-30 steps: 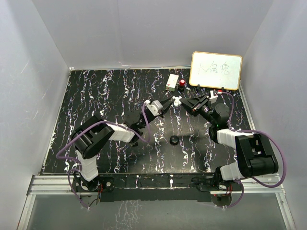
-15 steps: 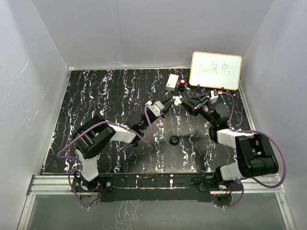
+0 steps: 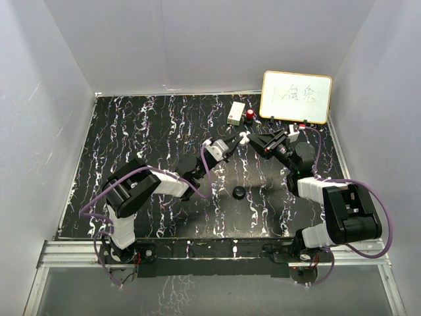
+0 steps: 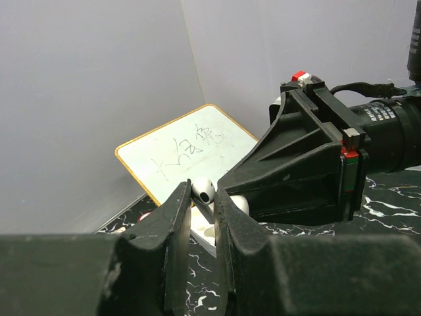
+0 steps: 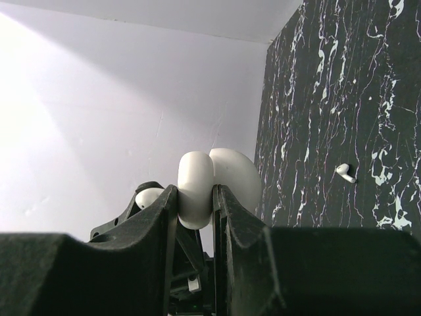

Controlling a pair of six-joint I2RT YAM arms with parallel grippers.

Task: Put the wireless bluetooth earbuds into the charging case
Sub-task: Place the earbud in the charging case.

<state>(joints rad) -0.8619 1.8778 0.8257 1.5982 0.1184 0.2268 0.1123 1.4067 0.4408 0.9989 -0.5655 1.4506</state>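
Alignment matters most: the left pincer [image 4: 202, 209] clenches a white earbud [image 4: 202, 190] just beside the white charging case [image 5: 212, 176], which the right pincer [image 5: 196, 204] grips above the table [image 5: 316, 99]. The stem should go straight into its socket, slowly. The second earbud [image 5: 345, 172] lies apart on the table.

Item one: a yellow-framed whiteboard [image 3: 296, 97], standing beyond and to the right of the right gripper [image 3: 255, 139]. It carries three handwritten dark characters in a single row, apparently Chinese, reading roughly 大白兔. The strokes are loose and the reading is not certain. From the left wrist, the same board sits just past the left gripper [image 4: 202, 197], its writing tilted.

Item two: fine white print around the right arm's black wrist, right of the left gripper's tips. Too small to read.
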